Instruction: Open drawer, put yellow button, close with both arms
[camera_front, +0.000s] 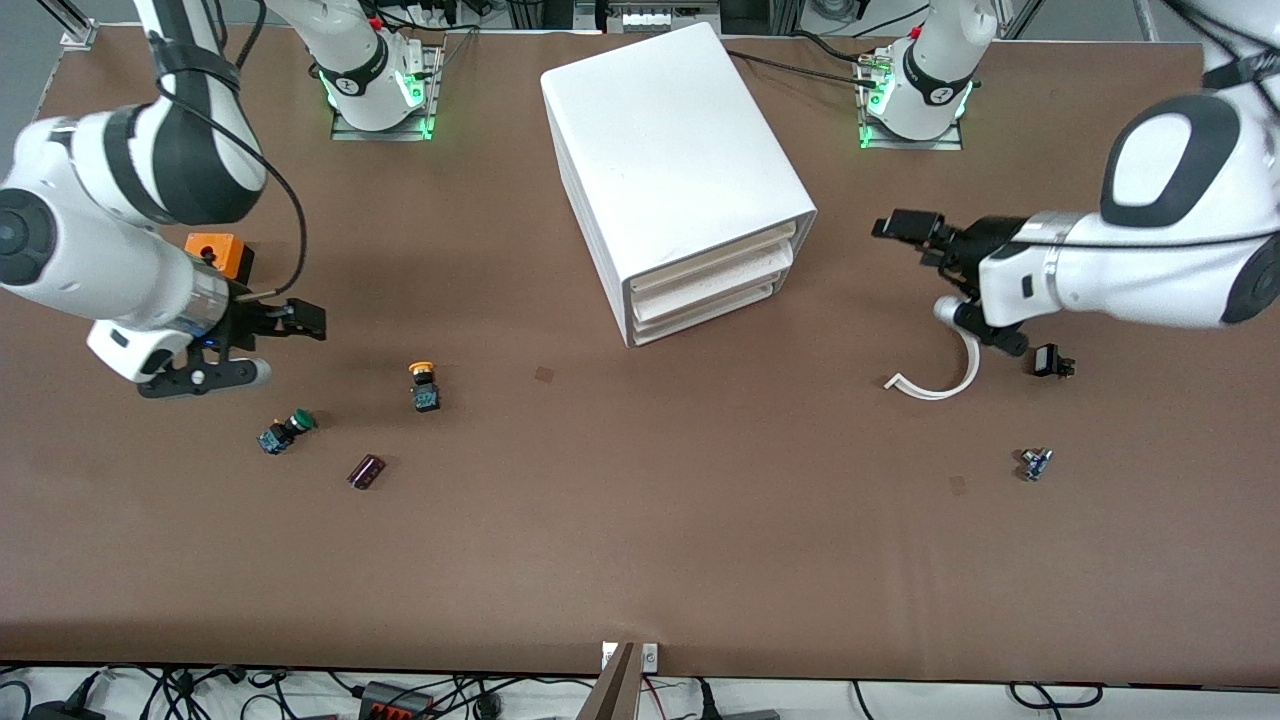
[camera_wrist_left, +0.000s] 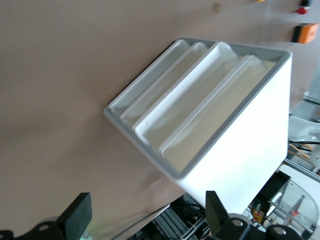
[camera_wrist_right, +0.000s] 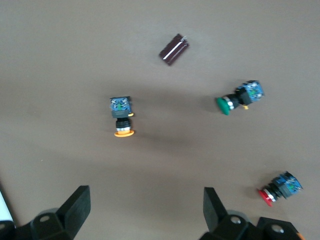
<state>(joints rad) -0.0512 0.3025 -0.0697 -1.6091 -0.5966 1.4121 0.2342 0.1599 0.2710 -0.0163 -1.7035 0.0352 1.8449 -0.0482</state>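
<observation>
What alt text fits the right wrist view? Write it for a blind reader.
The right gripper, fingers open, hangs over the brown table above the yellow button lying on its side. A green button, a red button and a dark cylinder lie scattered around.

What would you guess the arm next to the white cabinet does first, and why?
Probably the left end effector, open and facing the cabinet, eases in to catch the top drawer. All three drawers look shut, and the yellow button lies on the table near the open right end effector.
</observation>
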